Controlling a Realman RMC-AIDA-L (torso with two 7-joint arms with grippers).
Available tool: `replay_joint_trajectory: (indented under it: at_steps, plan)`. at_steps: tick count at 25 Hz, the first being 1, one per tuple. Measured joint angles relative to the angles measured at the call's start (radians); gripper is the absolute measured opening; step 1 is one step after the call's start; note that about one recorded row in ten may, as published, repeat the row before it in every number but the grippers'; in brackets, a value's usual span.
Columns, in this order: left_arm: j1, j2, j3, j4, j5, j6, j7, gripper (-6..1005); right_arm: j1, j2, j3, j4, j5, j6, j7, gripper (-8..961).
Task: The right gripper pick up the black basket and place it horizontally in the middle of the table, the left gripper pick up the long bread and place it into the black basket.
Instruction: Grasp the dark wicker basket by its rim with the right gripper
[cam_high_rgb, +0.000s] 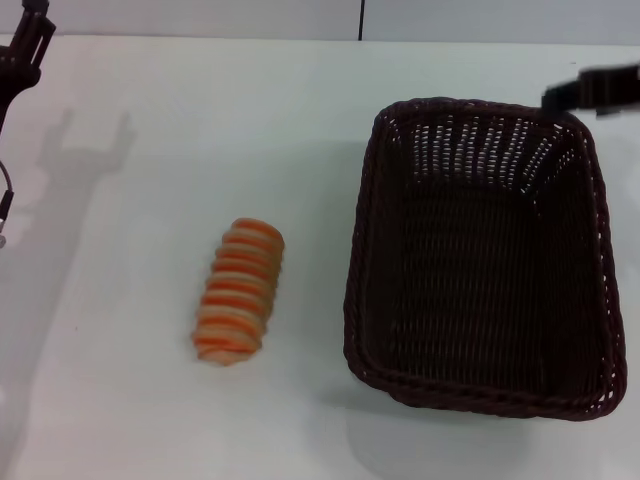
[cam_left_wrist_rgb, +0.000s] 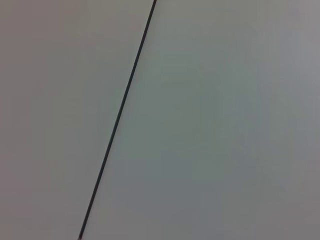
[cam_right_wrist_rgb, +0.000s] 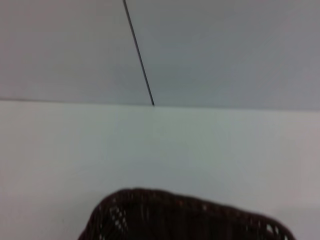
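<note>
Hovering end effector (cam_high_rgb: 590, 90) beside basket rim (cam_high_rgb: 480, 108)

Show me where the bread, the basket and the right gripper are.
bread (cam_high_rgb: 240, 291), head view, middle of the loaf.
basket (cam_high_rgb: 362, 235), head view, left rim.
right gripper (cam_high_rgb: 592, 90), head view, dark body beside the basket's far right corner.

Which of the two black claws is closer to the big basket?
The right gripper, at the table's far right, just past the black basket's far corner. The left gripper sits far off at the opposite far corner.
</note>
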Motion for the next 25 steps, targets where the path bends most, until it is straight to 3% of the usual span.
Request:
replay_joint_trajectory:
  at_steps: [8,25]
  plan:
    - [0.002,0.0,-0.003,0.02,0.0,-0.001,0.0,812,-0.027,-0.005,-0.086,-0.006,-0.009,0.026,0.084,587]
    - [0.001,-0.004,-0.004,0.021,0.0,-0.001,0.0,812,-0.05,-0.005,-0.13,0.069,-0.076,0.058,0.111,573]
